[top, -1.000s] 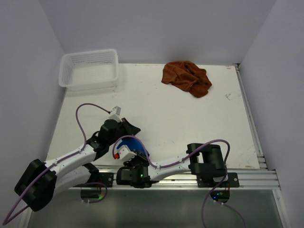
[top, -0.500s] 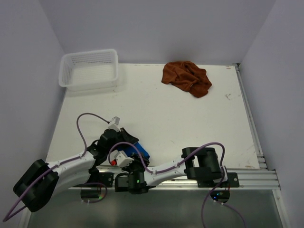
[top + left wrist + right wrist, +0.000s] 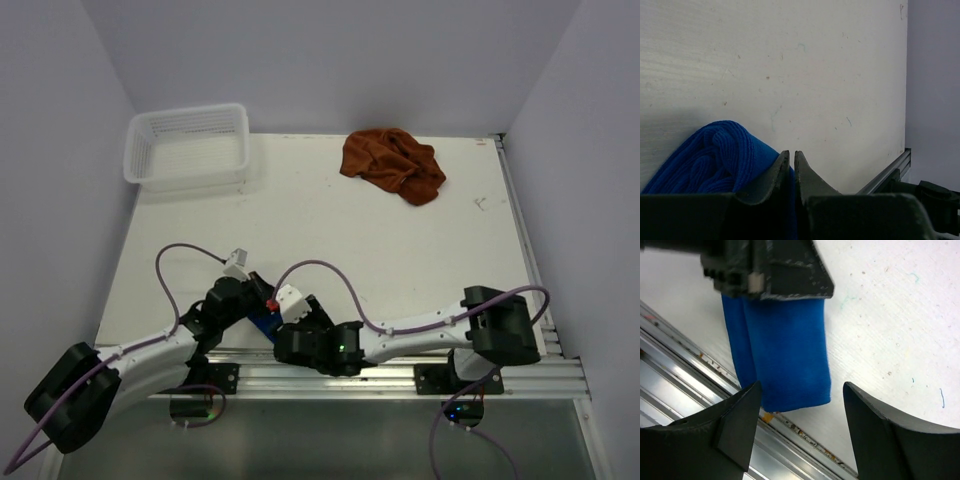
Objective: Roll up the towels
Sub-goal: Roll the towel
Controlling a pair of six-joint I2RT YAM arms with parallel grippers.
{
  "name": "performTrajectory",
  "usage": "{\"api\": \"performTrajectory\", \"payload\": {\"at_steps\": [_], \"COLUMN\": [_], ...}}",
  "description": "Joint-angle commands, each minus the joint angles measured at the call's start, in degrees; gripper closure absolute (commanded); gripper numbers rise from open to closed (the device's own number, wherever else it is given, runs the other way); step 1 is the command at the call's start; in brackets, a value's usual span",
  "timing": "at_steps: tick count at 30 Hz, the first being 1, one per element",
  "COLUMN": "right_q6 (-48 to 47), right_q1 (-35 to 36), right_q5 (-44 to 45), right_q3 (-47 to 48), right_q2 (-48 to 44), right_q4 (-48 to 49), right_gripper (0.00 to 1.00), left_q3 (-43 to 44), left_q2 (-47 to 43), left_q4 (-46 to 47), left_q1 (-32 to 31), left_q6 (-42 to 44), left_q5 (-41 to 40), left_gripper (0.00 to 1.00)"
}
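Observation:
The blue towel (image 3: pixel 780 350) lies as a narrow folded band on the white table, its end just short of the near rail. My left gripper (image 3: pixel 791 153) is shut on it, with blue cloth pinched between the fingers and more towel (image 3: pixel 710 160) bunched to its left. The right wrist view shows that left gripper (image 3: pixel 771 270) clamped on the band's far end. My right gripper (image 3: pixel 801 390) stands open, its fingers astride the band's near end without touching it. From above only a sliver of blue towel (image 3: pixel 265 320) shows between the two grippers. The rust-brown towel (image 3: pixel 392 165) lies crumpled at the table's far side.
A white mesh basket (image 3: pixel 187 146) stands at the far left corner. An aluminium rail (image 3: pixel 695 370) runs along the near table edge, right by the blue towel's end. Purple cables loop over both arms. Walls close in the table on three sides.
My right gripper has opened wide and let go of the blue towel, and its arm has swung out to the right. My left gripper has kept its pinch on the towel and shifted slightly.

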Motion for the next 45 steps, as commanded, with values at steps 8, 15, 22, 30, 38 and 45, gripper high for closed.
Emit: {"api": "performTrajectory", "payload": {"at_steps": [8, 15, 22, 30, 38, 45], "right_q6": [9.39, 11.94, 12.03, 10.97, 9.22, 8.34], "right_q1": [-14.40, -16.43, -16.78, -16.69, -15.29, -11.69], "right_q5": [-29.24, -34.18, -37.07, -37.60, -26.83, -10.46], "right_q3": [-12.46, -14.13, -15.45, -16.33, -15.89, -10.09], "right_q2": [-12.09, -7.26, -4.00, -3.30, -6.29, -4.01], "right_q4": [17.36, 22.72, 26.15, 26.33, 22.29, 11.22], "right_gripper": [0.28, 0.28, 0.30, 0.54, 0.77, 0.77], "left_q3": [-3.92, -4.36, -5.77, -6.12, 1.08, 8.46], "left_q2": [-2.08, -5.41, -8.84, -9.20, -9.47, -10.16], "left_q4": [-6.42, -9.22, -12.48, -12.48, -17.73, -22.06], "left_q1": [-0.41, -0.41, -0.32, -0.41, -0.41, -0.41], "left_q6": [1.07, 1.07, 0.98, 1.16, 6.85, 9.68], "left_q5": [-1.63, -1.71, -1.98, -1.98, -3.54, -6.19], "left_gripper": [0.87, 0.88, 0.88, 0.88, 0.80, 0.67]}}
